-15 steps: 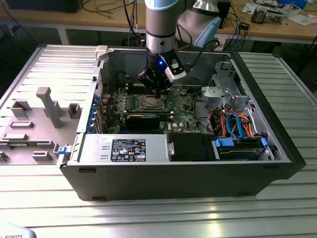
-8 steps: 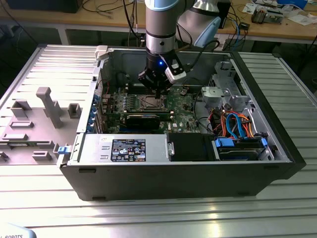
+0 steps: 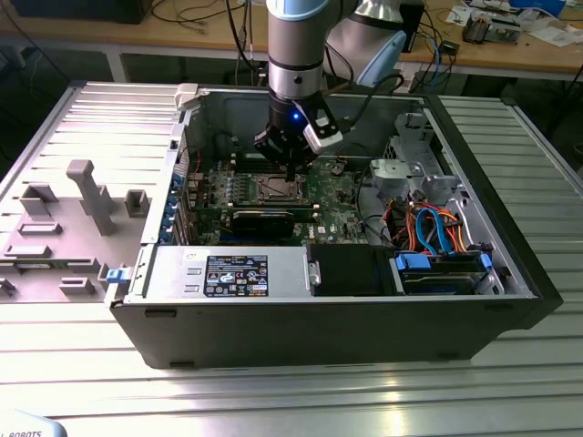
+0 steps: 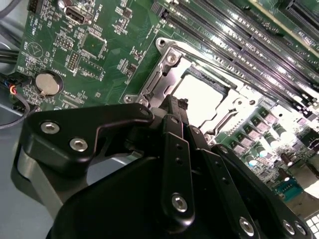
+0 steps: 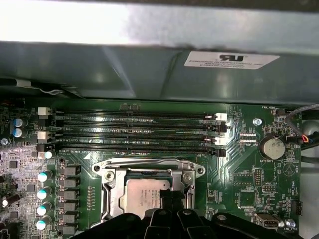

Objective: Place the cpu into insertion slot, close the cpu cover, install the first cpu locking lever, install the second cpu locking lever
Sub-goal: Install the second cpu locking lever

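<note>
The cpu (image 5: 142, 195) lies flat in the insertion slot (image 3: 276, 189) on the green motherboard, its silver top (image 4: 199, 97) bright. The cpu cover (image 5: 187, 181) lies down around it as a metal frame, and the chip shows through its cut-out. My gripper (image 3: 290, 175) hangs straight over the socket inside the open computer case. Its black fingertips (image 4: 175, 103) are together at the socket's edge, just beside the chip, with nothing seen between them. In the first wrist view the gripper (image 5: 167, 198) covers one corner of the cpu. I cannot tell how the locking levers stand.
Long memory slots (image 5: 134, 130) run beside the socket, toward the case wall (image 5: 149, 64). A coin battery (image 5: 272, 147) sits on the board. A black expansion card (image 3: 264, 218), a power supply (image 3: 228, 271) and a cabled drive cage (image 3: 437, 232) crowd the case. A grey fixture tray (image 3: 64, 228) lies outside.
</note>
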